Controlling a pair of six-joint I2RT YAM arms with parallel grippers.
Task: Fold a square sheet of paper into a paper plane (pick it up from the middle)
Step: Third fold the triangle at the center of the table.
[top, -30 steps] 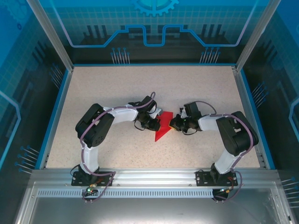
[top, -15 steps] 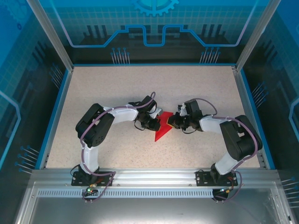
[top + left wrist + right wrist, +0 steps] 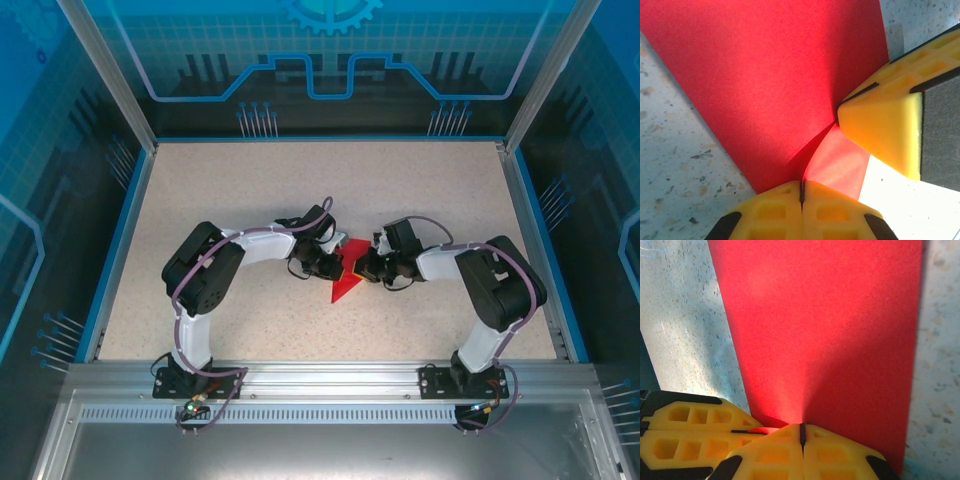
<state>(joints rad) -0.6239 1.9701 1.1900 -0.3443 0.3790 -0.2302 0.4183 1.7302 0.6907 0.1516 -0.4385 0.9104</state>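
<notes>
Red square sheet of paper (image 3: 344, 287) folded on speckled table (image 3: 250, 180), left gripper (image 3: 801, 189) and right gripper (image 3: 801, 434) both clenched, tips touching it.

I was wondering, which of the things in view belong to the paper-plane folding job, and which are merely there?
Job: thin bright red folded paper sheet; left tool and right tool, both shut on it.
Merely there: speckled beige tabletop; blue translucent enclosure walls; aluminium front rail.
</notes>
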